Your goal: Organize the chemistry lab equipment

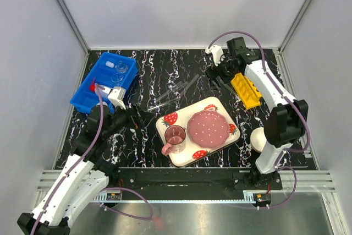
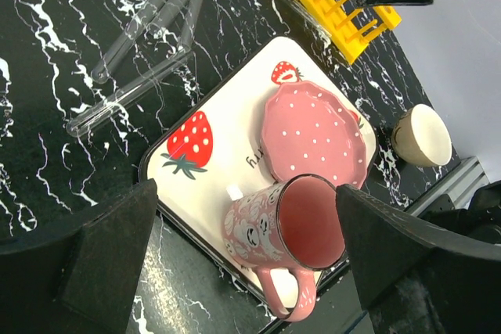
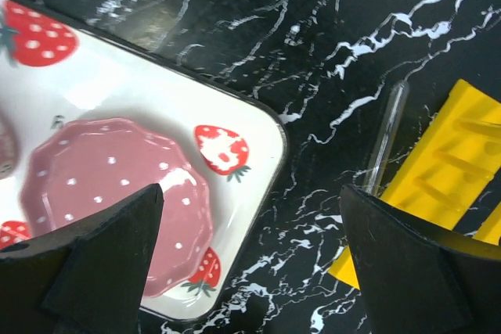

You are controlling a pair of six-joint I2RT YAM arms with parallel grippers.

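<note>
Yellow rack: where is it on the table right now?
In the top view the yellow rack lies at the back right of the table, behind and right of the strawberry tray, with the white bowl nearer the arm bases.

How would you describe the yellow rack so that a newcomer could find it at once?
Start at the strawberry tray mid-table. Just beyond its far-right corner lies the yellow rack, the only bright yellow, slotted thing there.
</note>
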